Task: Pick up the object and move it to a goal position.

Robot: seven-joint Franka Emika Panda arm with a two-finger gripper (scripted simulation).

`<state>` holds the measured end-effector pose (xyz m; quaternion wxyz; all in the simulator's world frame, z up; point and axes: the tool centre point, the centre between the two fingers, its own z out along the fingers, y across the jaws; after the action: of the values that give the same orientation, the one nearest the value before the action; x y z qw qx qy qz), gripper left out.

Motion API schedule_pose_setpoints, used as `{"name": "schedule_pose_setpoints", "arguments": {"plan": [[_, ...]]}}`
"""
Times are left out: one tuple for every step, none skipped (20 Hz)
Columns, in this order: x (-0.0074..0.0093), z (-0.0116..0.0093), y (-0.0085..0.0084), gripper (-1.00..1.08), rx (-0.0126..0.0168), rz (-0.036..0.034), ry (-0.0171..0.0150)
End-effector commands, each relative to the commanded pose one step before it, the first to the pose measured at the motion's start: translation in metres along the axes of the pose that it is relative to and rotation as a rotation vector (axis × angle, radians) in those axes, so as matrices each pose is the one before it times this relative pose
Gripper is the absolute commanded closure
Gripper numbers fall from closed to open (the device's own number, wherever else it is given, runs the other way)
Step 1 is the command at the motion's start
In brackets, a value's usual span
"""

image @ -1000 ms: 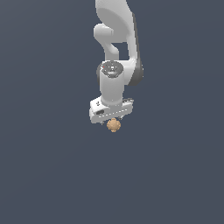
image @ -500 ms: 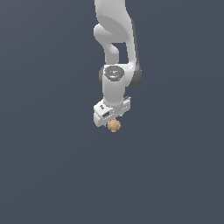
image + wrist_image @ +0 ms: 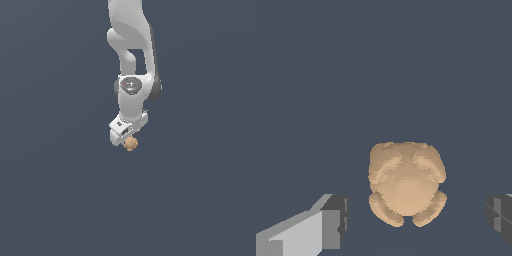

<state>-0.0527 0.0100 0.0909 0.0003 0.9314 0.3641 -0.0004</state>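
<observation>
Between the claw point(image 3: 416, 220) fingers — lumpy round ball point(image 3: 406, 183), no long axis

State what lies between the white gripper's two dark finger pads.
The lumpy tan-orange ball sits between the finger pads, gaps showing either side in the wrist view.

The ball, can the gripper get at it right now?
Probably yes. The ball sits between the open gripper fingers, with a gap on each side and nothing in the way.
</observation>
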Motion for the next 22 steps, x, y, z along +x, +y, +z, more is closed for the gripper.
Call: {"name": "schedule_pose_setpoints", "arguments": {"plan": [[-0.00045,0.00121,-0.00115,-0.92,0.00015,-0.01558,0.00076],[-0.00006,0.0002,-0.0002,-0.92,0.00007,-0.00229,0.00008],[-0.00005,0.00007,-0.00004,-0.92,0.00002,-0.00069,0.00002],[0.0001,-0.00027,0.00028,-0.92,0.00011,0.00472,-0.00039],[-0.00002,0.00034,0.00001,-0.92,0.0,0.0,0.0],[-0.00006,0.00101,0.00001,-0.92,0.0,0.0,0.0],[-0.0001,0.00167,0.00002,-0.92,0.0,0.0,0.0],[0.00011,0.00232,-0.00026,-0.92,0.00001,-0.00069,0.00005],[-0.00019,0.00299,0.00003,-0.92,0.0,0.0,0.0],[0.00002,0.00362,-0.00025,-0.92,0.00002,-0.00069,0.00006],[-0.00029,0.00426,0.00004,-0.92,0.0,0.0,0.0],[0.00004,0.00485,-0.00036,-0.92,0.00004,-0.00097,0.00009],[-0.0001,0.00544,-0.00022,-0.92,0.00003,-0.00069,0.00007],[-0.00031,0.00527,0.00008,-0.92,0.0,0.0,0.0],[0.00013,0.00458,-0.00029,-0.92,0.00001,-0.00097,0.00008],[-0.00015,0.00394,0.00014,-0.92,0.0,0.0,0.0],[0.0002,0.00322,-0.00011,-0.92,-0.00006,-0.00069,0.00003],[0.00001,0.00259,0.0002,-0.92,0.0,0.0,0.0],[0.00007,0.00195,0.0002,-0.92,0.0,0.0,0.0],[0.00009,0.00135,0.00018,-0.92,0.0,0.0,0.0],[0.00007,0.00079,0.00012,-0.92,0.0,0.0,0.0],[0.00003,0.00026,0.00004,-0.92,0.0,0.0,0.0]]}}
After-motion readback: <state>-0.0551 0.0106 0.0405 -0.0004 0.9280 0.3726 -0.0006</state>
